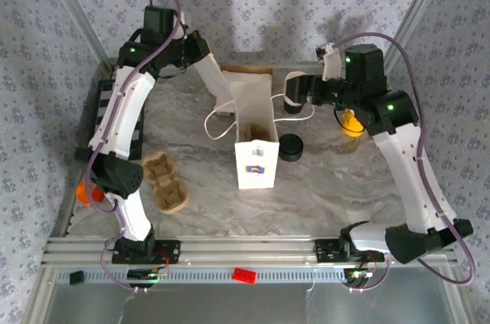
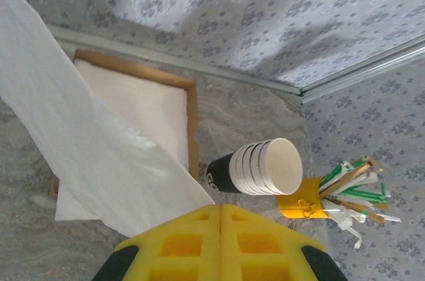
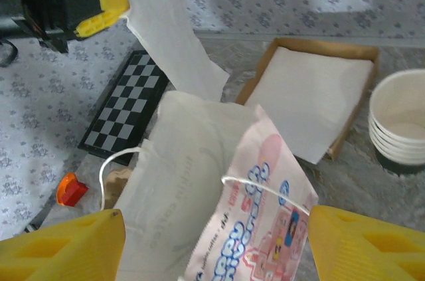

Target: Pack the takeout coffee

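Note:
The white paper bag (image 1: pixel 256 163) stands open mid-table, with something brown in its mouth. It stands under my right gripper (image 3: pixel 216 228), label side to the front. The takeout coffee is hidden. My left gripper (image 1: pixel 200 56) hangs behind the bag, shut on a white napkin (image 1: pixel 218 90) that trails down from the closed pads (image 2: pixel 220 209). The napkin (image 3: pixel 176 42) dangles from that gripper (image 3: pixel 106 12) in the right wrist view too. My right gripper (image 1: pixel 306 94) is open above the bag's far right, nothing between its fingers.
A short black round stack (image 1: pixel 291 147), dark down its side, sits right of the bag. Lidless cups (image 2: pixel 262 167) (image 3: pixel 398 121) and a yellow stirrer holder (image 2: pixel 302 204) stand back right. Napkin tray (image 1: pixel 249 71) at the back, pulp carriers (image 1: pixel 164 178) front left, checkered board (image 3: pixel 126 108) far left.

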